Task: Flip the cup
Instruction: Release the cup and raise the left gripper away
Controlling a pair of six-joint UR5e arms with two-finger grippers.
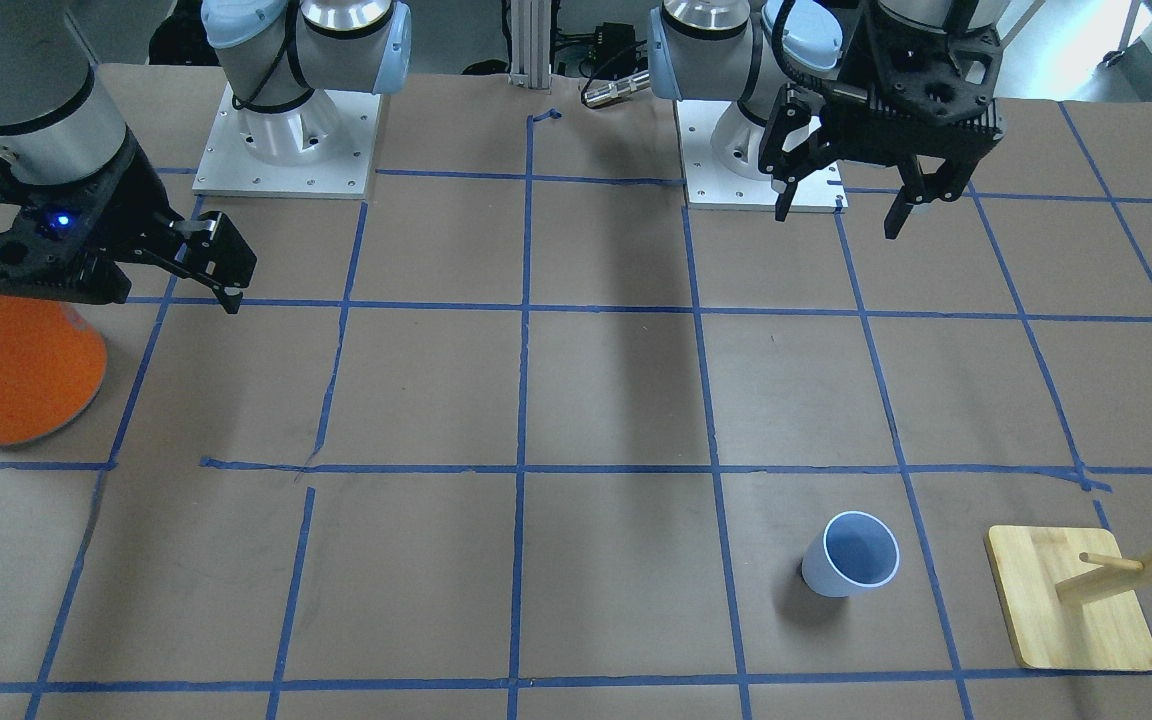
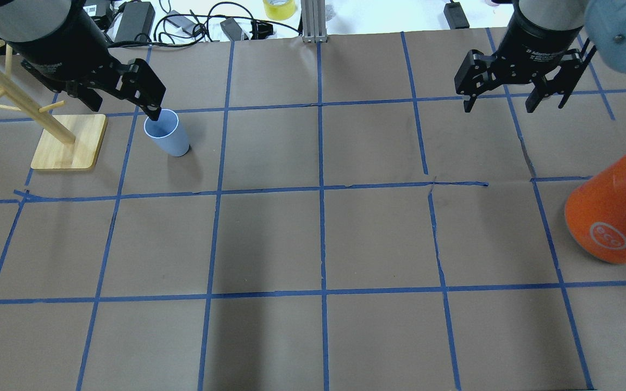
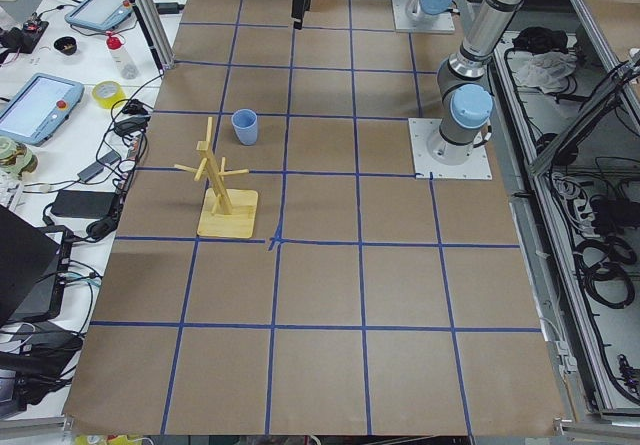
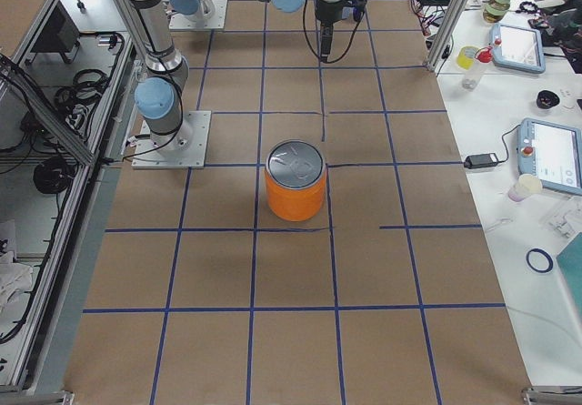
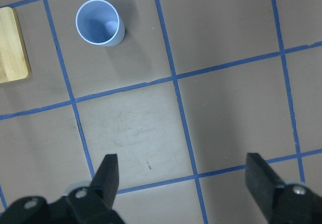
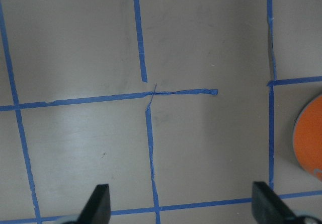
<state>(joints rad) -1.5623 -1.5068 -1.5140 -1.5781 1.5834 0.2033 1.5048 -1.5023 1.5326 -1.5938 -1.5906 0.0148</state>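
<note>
This is a robotics lab. Two robot arms point(image 4: 155, 105) stand bolted on metal base plates point(image 1: 351, 170) on a table point(image 3: 320, 385) covered in brown paper and gridded with blue tape point(image 2: 322, 239). Teach pendants point(image 4: 553, 155) and tangled cables point(image 2: 193, 21) crowd the white side benches point(image 4: 496, 123).

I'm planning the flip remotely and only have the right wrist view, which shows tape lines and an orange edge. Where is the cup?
Observer: The cup is on the robot's left side of the table, beside a wooden rack's base and not touching it.
Operator: Which way up is it?
Observer: Upright, mouth up; the left wrist view looks down into it.
Operator: Is the left hand on it?
Observer: No, the left hand hangs open above the table, away from the cup.
</note>
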